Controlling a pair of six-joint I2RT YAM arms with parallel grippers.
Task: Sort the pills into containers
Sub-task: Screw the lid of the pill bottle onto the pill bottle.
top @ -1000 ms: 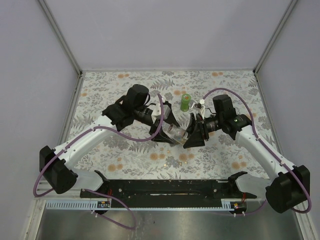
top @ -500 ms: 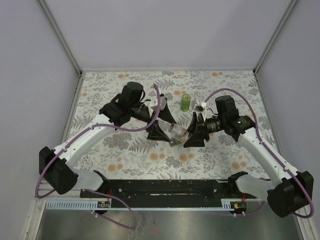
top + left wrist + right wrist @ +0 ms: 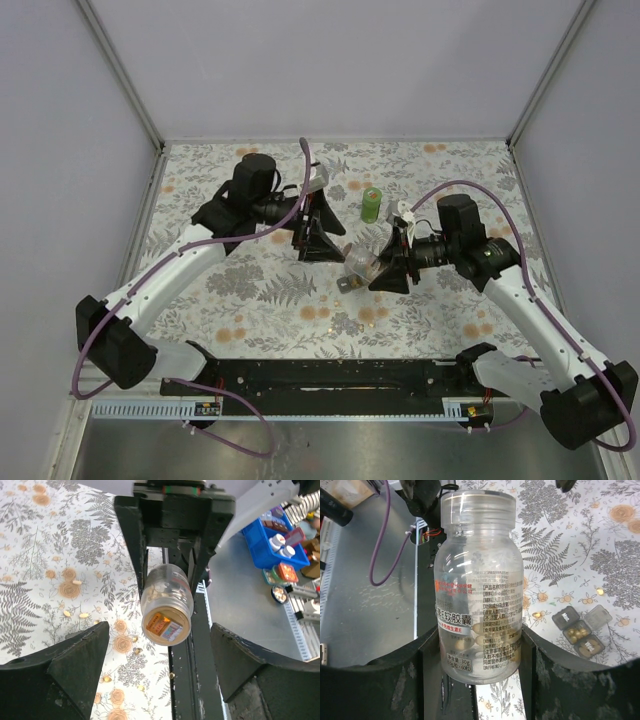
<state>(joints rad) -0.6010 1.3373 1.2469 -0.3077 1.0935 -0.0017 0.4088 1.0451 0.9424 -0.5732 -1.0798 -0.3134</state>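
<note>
Grey fern leaves and orange flowers pattern the desk point(image 3: 450, 170). Toward the left, the left tool point(image 3: 320, 232) hangs over the middle of the desk with its jaws spread wide and nothing between them: it is released. Its wrist view shows a few loose pills point(image 3: 76, 582) scattered on the print below.

Just to its right, a clear bottle point(image 3: 479, 580) is held up off the desk, lying roughly sideways. Its cap faces the left tool, apart from it, and an orange sticker point(image 3: 165, 626) shows on that cap. The bottle carries red and dark printed text, and a small heap of pale capsules sits inside it.

Farther back, a small green container point(image 3: 372, 205) stands upright, well apart from both tools.

On the desk near the bottle lies a little grey pill case point(image 3: 582, 630) with only its middle lid open and round yellow pills in at least one compartment.

On the right, the right tool point(image 3: 386, 262) is clenched on the bottle's body, one black finger on each side.
</note>
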